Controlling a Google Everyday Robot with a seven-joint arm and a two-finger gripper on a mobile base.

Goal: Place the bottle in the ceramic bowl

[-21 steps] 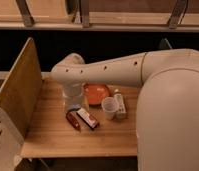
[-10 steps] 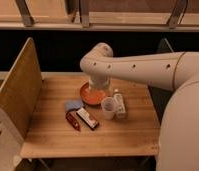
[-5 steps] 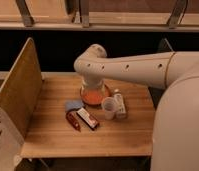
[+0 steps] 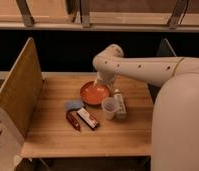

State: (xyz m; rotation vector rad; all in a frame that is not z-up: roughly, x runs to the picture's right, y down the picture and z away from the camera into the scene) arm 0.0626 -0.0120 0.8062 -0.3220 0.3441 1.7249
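The orange-red ceramic bowl [image 4: 94, 93] sits near the middle of the wooden table [image 4: 53, 137]. The small pale bottle [image 4: 120, 104] is on the table just right of the white cup [image 4: 109, 108], to the front right of the bowl. It is not held. My arm reaches in from the right and bends down over the bowl's far right rim. My gripper [image 4: 98, 82] hangs well above that rim, mostly hidden by the wrist. It is a short way back and left of the bottle.
A red-and-white packet [image 4: 88, 118], a dark red packet [image 4: 73, 120] and a small blue-grey object [image 4: 73, 105] lie front left of the bowl. A wooden panel [image 4: 17, 95] walls the table's left side. My arm's bulky white body [image 4: 178, 125] fills the right.
The arm has swung from the left of the table over the bowl and has now shifted a little right and back. The bottle, cup and bowl have not moved.
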